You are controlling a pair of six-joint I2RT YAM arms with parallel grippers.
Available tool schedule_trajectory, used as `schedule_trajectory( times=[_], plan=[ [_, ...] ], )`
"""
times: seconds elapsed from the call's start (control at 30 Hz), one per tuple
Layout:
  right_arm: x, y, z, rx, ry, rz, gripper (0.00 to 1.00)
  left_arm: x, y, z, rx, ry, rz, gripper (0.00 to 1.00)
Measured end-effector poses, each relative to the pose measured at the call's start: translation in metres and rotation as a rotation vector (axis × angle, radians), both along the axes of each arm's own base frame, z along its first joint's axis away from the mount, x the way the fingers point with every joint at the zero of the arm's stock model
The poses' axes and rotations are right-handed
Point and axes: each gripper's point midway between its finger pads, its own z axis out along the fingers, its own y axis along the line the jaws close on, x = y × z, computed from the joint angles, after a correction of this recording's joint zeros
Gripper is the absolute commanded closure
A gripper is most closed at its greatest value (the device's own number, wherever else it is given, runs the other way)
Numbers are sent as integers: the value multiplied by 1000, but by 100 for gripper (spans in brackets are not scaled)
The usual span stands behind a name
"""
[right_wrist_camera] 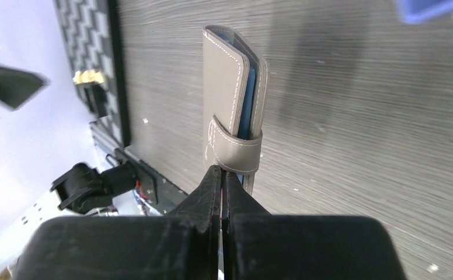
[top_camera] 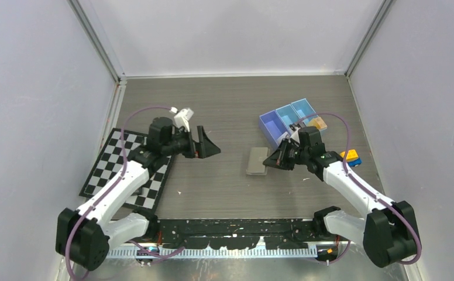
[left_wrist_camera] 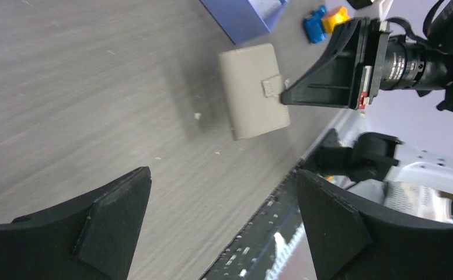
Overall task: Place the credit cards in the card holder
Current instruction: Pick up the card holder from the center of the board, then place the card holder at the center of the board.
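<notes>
So here the card holder was held in the air and snapped closed above the middle of the table, just in front of the blue tray. My right gripper was clenched tight, holding it up with its tips right up against the snap tab. I reckon that's why it was angled like that: the tab has to pop before any pocket is reachable.

My left gripper was spread wide with nothing in it, hanging over the table to the holder's left, near the checkerboard mat. My guess is it was waiting to pin the holder once it opened.

Counts: one holder, one tab, one tray with three compartments. What I took for the credit cards was an orange bit at the tray's right corner, inside or beside I couldn't say, and too small to count. There was also one orange-and-blue cluster by my right arm.
</notes>
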Motion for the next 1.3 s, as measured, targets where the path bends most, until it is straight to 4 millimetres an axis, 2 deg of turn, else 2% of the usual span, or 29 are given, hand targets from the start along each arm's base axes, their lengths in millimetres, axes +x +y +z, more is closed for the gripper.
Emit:
schedule_trajectory(
  times=[0.13,0.23,0.37,0.43,0.5,0.57,0.67,0.77,0.83,0.87,0.9,0.93,0.97,1.0,1.07,1.13,1.3],
  plan=[
    [-1,25,27,90,-87,65,100,-10,-35,-20,-103,104,-50,5],
    [-1,39,45,149,-139,99,100,-14,-53,-27,-170,167,-72,5],
    [6,54,77,247,-218,117,99,-9,-63,-12,-250,156,-76,5],
    [9,59,95,304,-261,120,99,-7,-66,-1,-281,125,-82,10],
    [10,63,109,349,-296,126,100,-6,-68,6,-306,110,-87,18],
    [11,66,122,391,-323,138,100,-6,-70,12,-326,100,-99,32],
    [8,70,137,438,-348,166,100,-9,-74,22,-365,94,-130,43],
    [4,73,147,467,-366,195,100,-9,-79,33,-415,81,-164,72],
    [2,75,152,479,-374,210,100,-9,-83,41,-452,73,-187,94],
    [2,75,152,480,-374,214,100,-9,-84,43,-466,71,-202,100],
    [2,75,152,477,-374,213,97,-10,-86,46,-477,64,-218,100],
    [2,74,151,473,-371,212,85,-11,-87,47,-485,65,-228,100],
    [3,74,151,463,-369,213,64,-12,-87,48,-489,62,-239,100],
    [3,73,151,454,-363,216,50,-12,-87,48,-488,59,-248,100],
    [2,71,154,428,-354,230,36,-15,-88,49,-469,46,-276,100],
    [2,67,161,413,-364,251,31,-17,-87,49,-426,25,-300,100],
    [18,48,176,376,-415,228,29,-37,-74,59,-258,-87,-403,100]
  ],
)
